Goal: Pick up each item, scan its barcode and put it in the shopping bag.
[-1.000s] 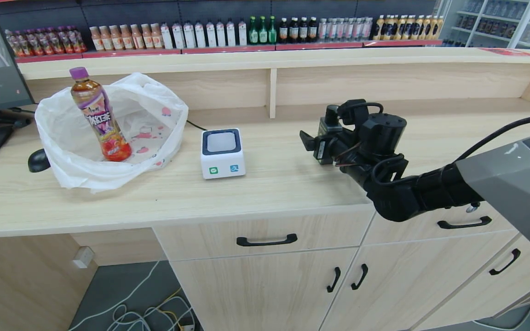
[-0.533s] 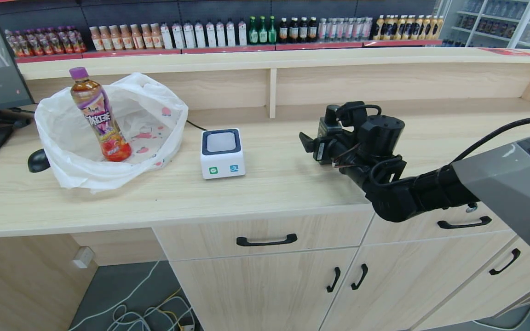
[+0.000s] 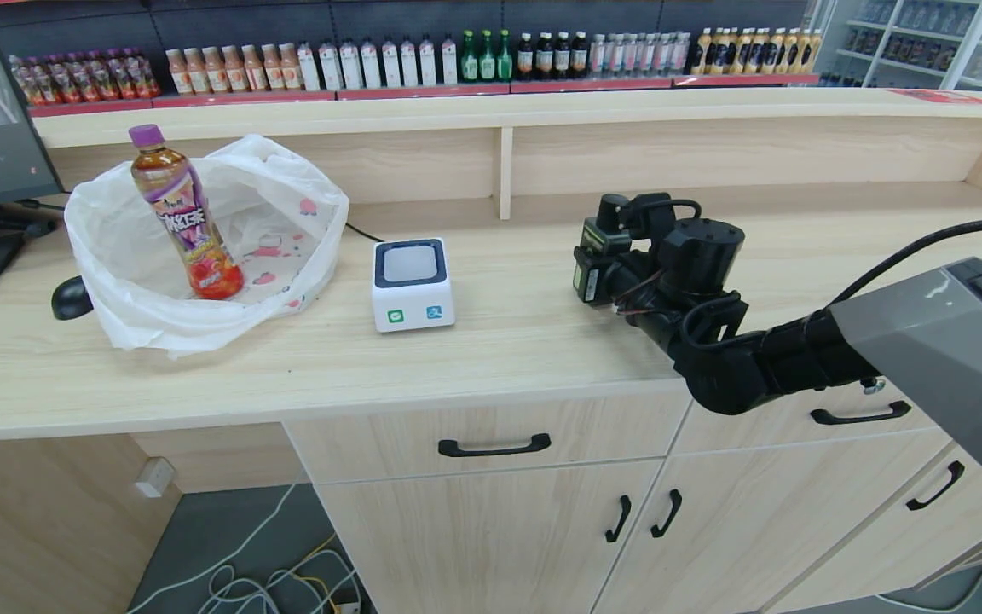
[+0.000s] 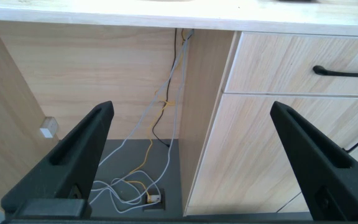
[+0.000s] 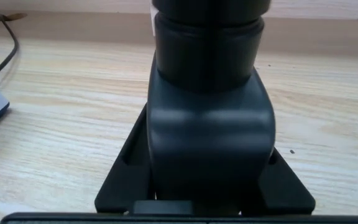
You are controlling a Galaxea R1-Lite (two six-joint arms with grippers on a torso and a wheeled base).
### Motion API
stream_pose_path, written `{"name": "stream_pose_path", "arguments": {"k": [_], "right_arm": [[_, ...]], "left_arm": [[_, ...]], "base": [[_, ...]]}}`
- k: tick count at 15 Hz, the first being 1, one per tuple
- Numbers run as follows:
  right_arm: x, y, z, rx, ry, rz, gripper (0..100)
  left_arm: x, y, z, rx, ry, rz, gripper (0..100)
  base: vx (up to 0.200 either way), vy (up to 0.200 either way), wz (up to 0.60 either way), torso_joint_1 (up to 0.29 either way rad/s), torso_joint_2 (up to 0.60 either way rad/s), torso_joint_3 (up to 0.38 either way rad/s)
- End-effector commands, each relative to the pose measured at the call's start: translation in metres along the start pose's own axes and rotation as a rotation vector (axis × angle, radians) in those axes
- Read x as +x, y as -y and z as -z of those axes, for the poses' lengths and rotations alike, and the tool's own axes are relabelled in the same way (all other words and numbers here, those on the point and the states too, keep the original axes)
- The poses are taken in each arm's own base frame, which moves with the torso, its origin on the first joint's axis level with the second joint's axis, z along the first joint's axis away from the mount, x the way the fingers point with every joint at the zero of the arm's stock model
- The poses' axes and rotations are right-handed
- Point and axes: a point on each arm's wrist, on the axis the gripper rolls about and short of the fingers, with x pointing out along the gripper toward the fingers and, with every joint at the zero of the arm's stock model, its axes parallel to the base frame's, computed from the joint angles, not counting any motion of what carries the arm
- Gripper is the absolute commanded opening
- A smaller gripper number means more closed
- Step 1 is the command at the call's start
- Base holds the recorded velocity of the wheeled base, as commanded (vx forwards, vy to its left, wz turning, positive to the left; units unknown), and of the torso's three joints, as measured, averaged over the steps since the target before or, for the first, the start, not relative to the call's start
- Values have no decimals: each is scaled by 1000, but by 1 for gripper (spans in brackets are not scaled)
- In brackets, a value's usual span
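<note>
One bottle (image 3: 185, 217) was seen standing inside one white bag (image 3: 120, 286) at the upper left, with one scanner (image 3: 412, 283) set just beside it at centre. The left gripper (image 4: 191, 111) was spread wide, with nothing held. The right gripper (image 3: 583, 275) was partly closed.

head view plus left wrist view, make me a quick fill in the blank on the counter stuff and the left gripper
1. The bottle standing in the bag has a ___ cap.
2. On the counter, the scanner sits to the robot's ___ of the bag.
3. The fingers of the left gripper are ___, with nothing between them.
Missing words: purple; right; open.
</note>
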Motion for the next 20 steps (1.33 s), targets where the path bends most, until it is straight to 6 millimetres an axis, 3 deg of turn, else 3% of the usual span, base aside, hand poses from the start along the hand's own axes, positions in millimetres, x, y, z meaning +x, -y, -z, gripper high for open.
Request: {"name": "stream_pose_path", "arguments": {"k": [1, 8, 12, 16, 20], "right_arm": [[0, 0, 1, -6, -2, 1, 0], [-2, -3, -5, -26, 13, -6, 0], [-11, -2, -27, -32, 53, -6, 0], [-52, 1, -58, -73, 58, -17, 0], [-104, 6, -75, -94, 34, -31, 0]], "left_arm": [[0, 0, 0, 0, 0, 0, 100], [0, 0, 0, 0, 0, 0, 100], [0, 0, 0, 0, 0, 0, 100], [0, 0, 0, 0, 0, 0, 100], [0, 0, 0, 0, 0, 0, 100]], "base": [[0, 0, 0, 0, 0, 0], [0, 0, 0, 0, 0, 0], [0, 0, 0, 0, 0, 0], [0, 0, 0, 0, 0, 0], [0, 0, 0, 0, 0, 0]]}}
